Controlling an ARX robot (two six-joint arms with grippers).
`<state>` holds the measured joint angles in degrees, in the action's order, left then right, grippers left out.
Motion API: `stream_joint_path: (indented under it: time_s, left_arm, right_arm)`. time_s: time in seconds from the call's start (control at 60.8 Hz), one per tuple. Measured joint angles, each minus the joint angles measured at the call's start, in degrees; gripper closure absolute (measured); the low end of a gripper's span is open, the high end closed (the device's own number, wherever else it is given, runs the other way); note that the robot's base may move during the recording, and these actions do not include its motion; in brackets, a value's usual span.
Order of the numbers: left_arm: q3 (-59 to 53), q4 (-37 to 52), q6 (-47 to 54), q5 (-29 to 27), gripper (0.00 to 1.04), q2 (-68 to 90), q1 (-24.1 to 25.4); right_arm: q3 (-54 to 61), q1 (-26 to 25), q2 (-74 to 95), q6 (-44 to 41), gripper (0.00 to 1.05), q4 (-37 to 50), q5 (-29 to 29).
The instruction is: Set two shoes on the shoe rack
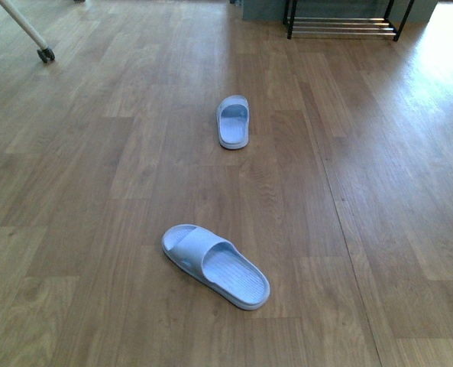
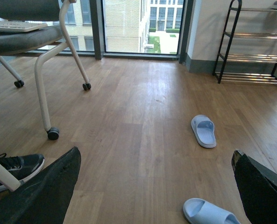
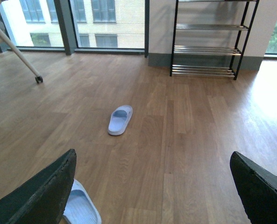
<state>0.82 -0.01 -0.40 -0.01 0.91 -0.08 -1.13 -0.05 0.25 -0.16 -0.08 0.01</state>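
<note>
Floor: you see wood planks [image 1: 96, 168] across the whole front view.
Shoe rack: your rack [image 3: 206, 46] stands at the far wall, right of centre, black frame with shiny bars, well away from both arms.
Chair: a white-legged chair on casters [image 2: 40, 42] stands off to your left.
Left gripper: your left gripper [image 2: 156, 154] has its dark fingers spread wide, with only floor between them.
Right gripper: your right gripper [image 3: 153, 156] is spread wide the same way, grasping nothing.
Near slipper: a pale blue slipper [image 1: 215, 265] lies angled on the floor close in front of you.
Far slipper: its mate [image 1: 233, 121] lies further out, between you and the rack.
Sneaker: a dark sneaker [image 2: 17, 168] with a white sole sits beside the chair leg.
</note>
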Motion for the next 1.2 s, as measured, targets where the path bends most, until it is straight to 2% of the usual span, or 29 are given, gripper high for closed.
stream_joint_path:
  time_s: [1.201]
  left_arm:
    - [0.0, 0.0, 0.0, 0.0, 0.09, 0.0, 0.0]
  right_arm:
    - [0.0, 0.02, 0.0, 0.0, 0.09, 0.0, -0.02]
